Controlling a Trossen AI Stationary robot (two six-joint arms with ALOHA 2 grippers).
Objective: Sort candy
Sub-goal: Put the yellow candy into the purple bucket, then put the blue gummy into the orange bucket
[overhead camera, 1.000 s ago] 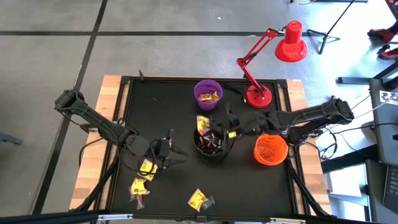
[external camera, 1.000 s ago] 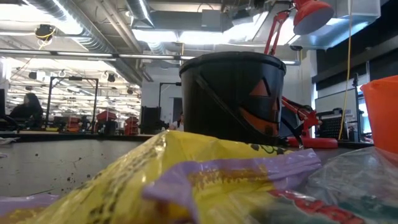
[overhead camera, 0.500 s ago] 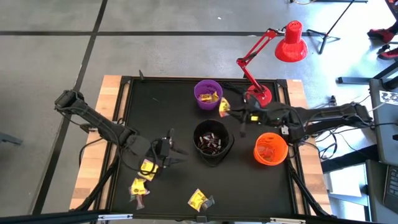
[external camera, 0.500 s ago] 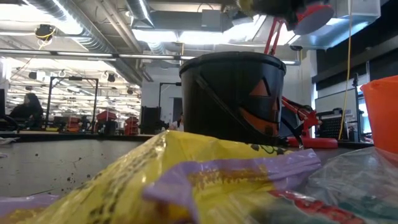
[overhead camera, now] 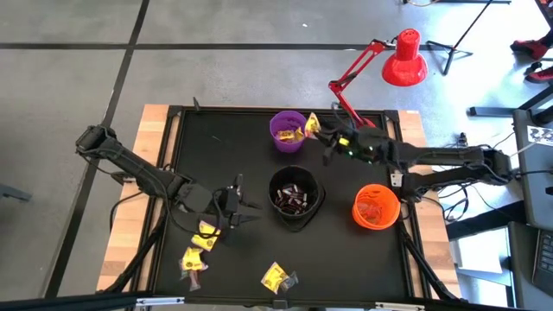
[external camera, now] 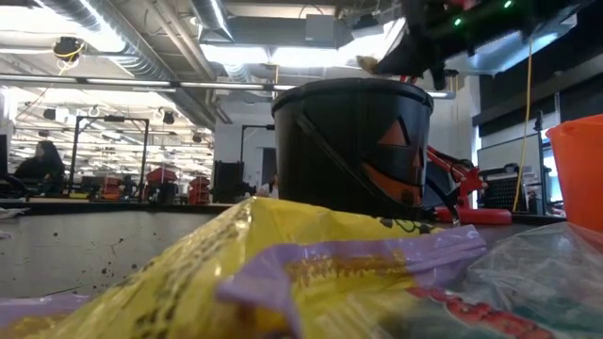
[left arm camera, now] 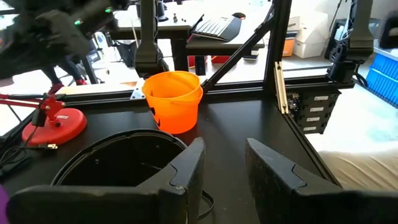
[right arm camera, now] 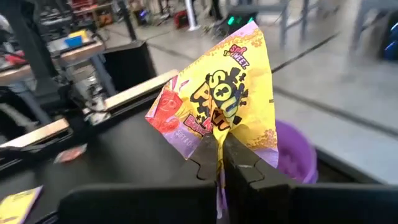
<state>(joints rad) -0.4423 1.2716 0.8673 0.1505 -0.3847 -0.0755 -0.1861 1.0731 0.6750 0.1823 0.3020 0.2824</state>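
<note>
One yellow candy packet [right arm camera: 219,102] hangs pinched in the right claw [overhead camera: 321,140], just beside the purple bowl's [overhead camera: 286,131] rim, clear of the table [overhead camera: 216,147]. Three bowls stand there: purple with yellow pieces, black [overhead camera: 295,198] with dark pieces, orange [overhead camera: 376,207]. Three more yellow packets [overhead camera: 205,233] lie at the near side. The left claw [overhead camera: 244,210], fingers apart and empty, hovers just beside one.

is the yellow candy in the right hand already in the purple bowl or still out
Still out. The right hand is shut on the yellow candy, holding it beside the purple bowl's rim, not inside.
</note>
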